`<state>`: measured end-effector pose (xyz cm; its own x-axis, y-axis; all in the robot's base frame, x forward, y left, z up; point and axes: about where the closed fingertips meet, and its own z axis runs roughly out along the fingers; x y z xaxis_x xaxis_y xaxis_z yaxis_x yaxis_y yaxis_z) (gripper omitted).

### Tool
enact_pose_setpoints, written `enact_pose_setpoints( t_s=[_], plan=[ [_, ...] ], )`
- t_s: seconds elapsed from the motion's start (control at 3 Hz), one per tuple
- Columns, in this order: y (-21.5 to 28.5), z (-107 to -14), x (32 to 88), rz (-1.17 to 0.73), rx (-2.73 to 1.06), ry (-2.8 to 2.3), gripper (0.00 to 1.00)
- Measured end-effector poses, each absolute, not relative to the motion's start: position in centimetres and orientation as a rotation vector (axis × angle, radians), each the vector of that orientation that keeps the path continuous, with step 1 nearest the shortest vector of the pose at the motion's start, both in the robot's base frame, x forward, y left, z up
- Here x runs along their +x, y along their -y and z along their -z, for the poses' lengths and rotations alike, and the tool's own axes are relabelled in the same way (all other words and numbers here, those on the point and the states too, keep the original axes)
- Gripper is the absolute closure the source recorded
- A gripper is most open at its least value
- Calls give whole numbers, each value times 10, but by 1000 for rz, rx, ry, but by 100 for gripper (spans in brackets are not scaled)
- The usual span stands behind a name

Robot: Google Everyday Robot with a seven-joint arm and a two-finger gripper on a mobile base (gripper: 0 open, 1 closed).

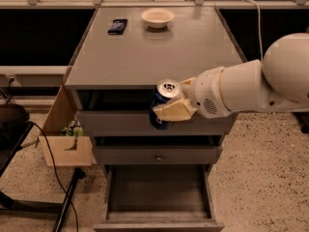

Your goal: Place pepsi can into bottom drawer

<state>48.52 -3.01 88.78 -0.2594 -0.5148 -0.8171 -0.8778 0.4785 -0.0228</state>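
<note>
pepsi can (163, 105) upright, clamped in gripper (175, 105), above open bottom drawer (159, 192)

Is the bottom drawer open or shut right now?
Open: the bottom drawer is pulled out, its dark floor showing. The gripper holds the pepsi can in front of the cabinet, above it.

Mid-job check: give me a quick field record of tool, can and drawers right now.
tool: shut on the can, in front of the top drawer
can: roughly upright, held in the air
bottom drawer: pulled open, floor showing
middle drawer: closed, like the top one
cabinet top: bowl and small dark device at the back
</note>
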Motion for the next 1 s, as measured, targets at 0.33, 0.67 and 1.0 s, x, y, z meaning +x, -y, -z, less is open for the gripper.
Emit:
enact_pose_setpoints(
  t_s=[0.33,0.67,1.0],
  plan=[
    [24,-859,470,-656,-1162,-1911,100],
    [21,-831,459,-729,-1153,-1899,100],
    [11,-786,452,-798,-1155,-1875,100]
  ],
)
